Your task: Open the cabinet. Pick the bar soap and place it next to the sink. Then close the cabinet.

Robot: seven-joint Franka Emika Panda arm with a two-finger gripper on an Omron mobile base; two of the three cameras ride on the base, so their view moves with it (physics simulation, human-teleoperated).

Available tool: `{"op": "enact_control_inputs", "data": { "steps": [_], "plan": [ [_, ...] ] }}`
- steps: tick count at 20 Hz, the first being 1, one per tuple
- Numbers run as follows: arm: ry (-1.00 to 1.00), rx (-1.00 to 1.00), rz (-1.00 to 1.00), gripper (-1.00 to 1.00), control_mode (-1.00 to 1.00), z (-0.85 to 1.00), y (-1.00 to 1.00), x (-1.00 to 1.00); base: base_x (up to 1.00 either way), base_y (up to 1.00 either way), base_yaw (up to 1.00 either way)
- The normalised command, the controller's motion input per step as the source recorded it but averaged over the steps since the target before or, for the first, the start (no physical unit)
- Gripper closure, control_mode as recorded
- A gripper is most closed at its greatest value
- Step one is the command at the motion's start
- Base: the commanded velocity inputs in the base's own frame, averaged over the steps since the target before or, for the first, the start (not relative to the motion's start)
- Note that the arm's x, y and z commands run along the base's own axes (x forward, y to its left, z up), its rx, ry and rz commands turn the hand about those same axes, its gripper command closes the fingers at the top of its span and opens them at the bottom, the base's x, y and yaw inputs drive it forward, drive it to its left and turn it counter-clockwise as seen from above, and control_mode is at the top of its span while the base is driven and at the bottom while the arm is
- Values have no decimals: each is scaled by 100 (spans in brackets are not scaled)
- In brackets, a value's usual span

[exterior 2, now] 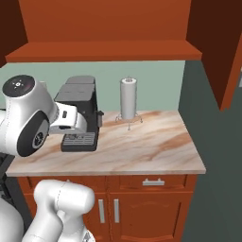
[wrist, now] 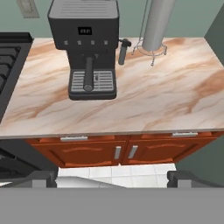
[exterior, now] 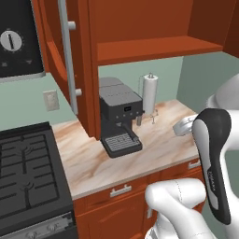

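Nearest the hand camera, the gripper (wrist: 112, 177) shows its two dark finger tips at the far left and far right of the lower edge, standing wide apart with nothing between them; it hangs out in front of the counter, looking down over pale floor tiles (wrist: 131, 169) and the base cabinet doors (wrist: 127, 151) with their short vertical silver pulls; above those doors run the low drawers (exterior: 122, 190), each with a short horizontal pull; the marble counter (wrist: 144, 103) lies beyond, mostly bare across its right half; to its left sits the black stove (exterior: 28, 172) with its grates; on the counter's left part stands the dark grey coffee machine (wrist: 87, 48), its drip tray facing forward; just to the right of it and further back stands the white paper-towel roll (exterior 2: 128, 98) upright on a wire holder, close to the green wall (exterior 2: 156, 85); an outlet plate (exterior: 51, 100) sits on that wall left of the machine; higher up, the cabinet (exterior: 154, 28) hangs over the counter with both doors swung open, the left door (exterior: 70, 60) showing its long silver bar handle edge-on, the right door (exterior 2: 227, 52) jutting out at the right; the inner shelf (exterior 2: 101, 51) is seen from slightly above, and what shows of its top is empty, and the bar soap cannot be made out from these angles.
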Motion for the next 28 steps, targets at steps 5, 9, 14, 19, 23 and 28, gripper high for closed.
{"op": "enact_control_inputs", "data": {
  "steps": [5, 9, 14, 19, 23, 28],
  "plan": [
    [0, 0, 0, -100, 100, 0, 0, 0, 7, -9, 0],
    [0, 0, 0, -100, 100, 0, 0, 0, 0, 0, 0],
    [0, 0, 0, -100, 100, 0, 0, 0, 0, 0, 0],
    [0, 0, 0, -100, 100, 0, 0, 0, 0, 0, 0],
    [0, 0, 0, -100, 100, 0, 0, 0, 0, 0, 0],
    [2, 0, 0, -100, -100, 0, 0, 4, 0, 0, 0]
  ]
}}
